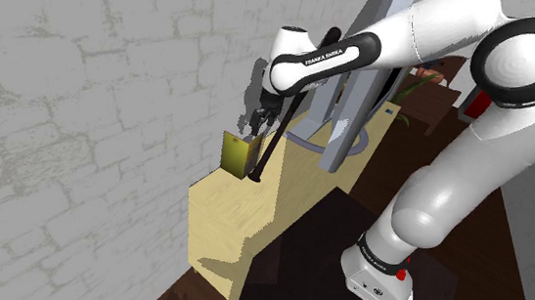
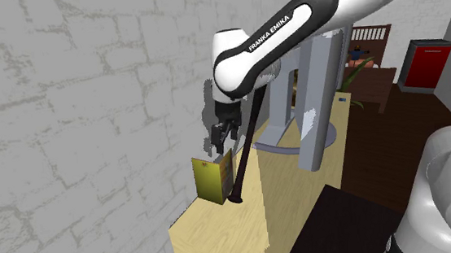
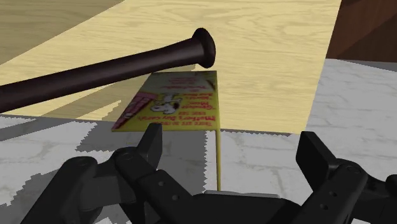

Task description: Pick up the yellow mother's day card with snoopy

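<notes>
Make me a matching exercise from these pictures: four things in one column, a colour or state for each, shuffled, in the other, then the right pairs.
Column one:
1. card
2. bat
3. gripper
4. wall

Column two:
A. black, fingers apart
B. pale grey brick
C. yellow, standing on the table
D. dark, long, knob at its end

Pairs: 1-C, 2-D, 3-A, 4-B.

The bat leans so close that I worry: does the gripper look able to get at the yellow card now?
Probably yes. The gripper hangs over the upright yellow card, jaws open astride its top edge. The bat leans beside the card, not across that edge.
</notes>
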